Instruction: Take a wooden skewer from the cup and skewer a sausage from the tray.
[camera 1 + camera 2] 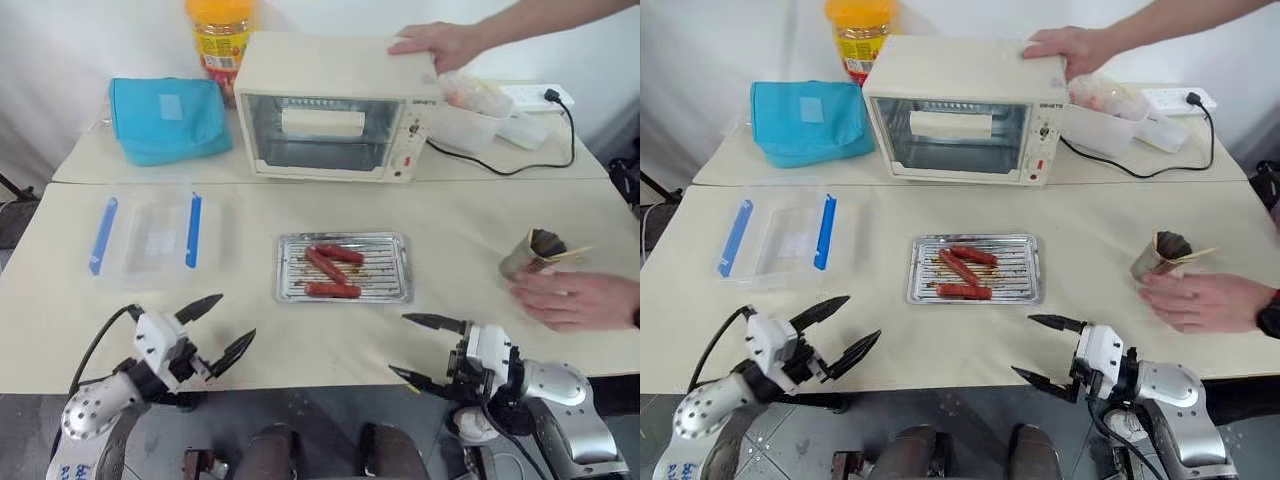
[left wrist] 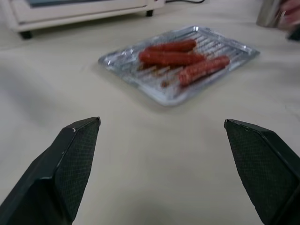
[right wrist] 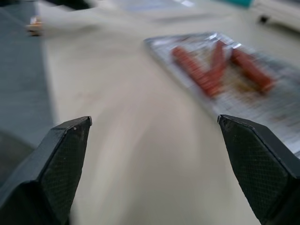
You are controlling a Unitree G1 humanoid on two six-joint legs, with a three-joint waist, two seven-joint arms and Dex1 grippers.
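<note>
Skewer pick-up not yet begun. Left gripper (image 1: 213, 327) and right gripper (image 1: 423, 351) both spread wide, empty, hovering at the table's (image 1: 460, 215) near edge. Metal cup (image 1: 524, 257) of wooden skewers (image 1: 570, 253) far right, tilted slightly, held by a person's hand (image 1: 572, 298). Tray (image 1: 392, 270) mid-table, holding three sausages (image 1: 331, 290). Next, probably: right gripper out to the cup, pinching one skewer, minding the hand.
</note>
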